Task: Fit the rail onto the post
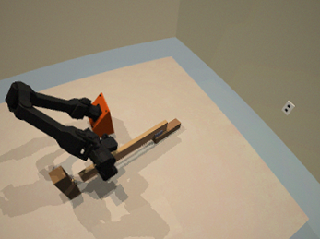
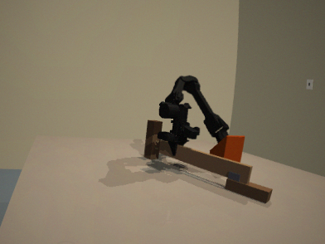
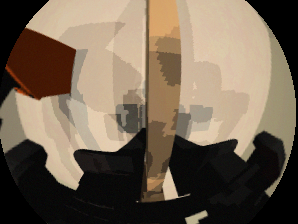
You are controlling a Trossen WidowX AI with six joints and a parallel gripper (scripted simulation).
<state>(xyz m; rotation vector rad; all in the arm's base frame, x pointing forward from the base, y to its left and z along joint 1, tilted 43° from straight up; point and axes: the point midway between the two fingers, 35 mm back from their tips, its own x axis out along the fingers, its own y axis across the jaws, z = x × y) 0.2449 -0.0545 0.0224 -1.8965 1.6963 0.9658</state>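
The long wooden rail has its far end at the bracket on the low footboard block. My gripper is shut on the rail close to its near end, one finger on each side. The near end looks held a little off the table. The short wooden post stands upright just beyond that end. In the top view a small gap shows between rail and post. The pegs are too small and dark to tell whether they meet the holes.
The arm's orange base mount stands to one side of the rail. The arm arches over the table from there. Shadows of the arm fall around the post and the rail's near end.
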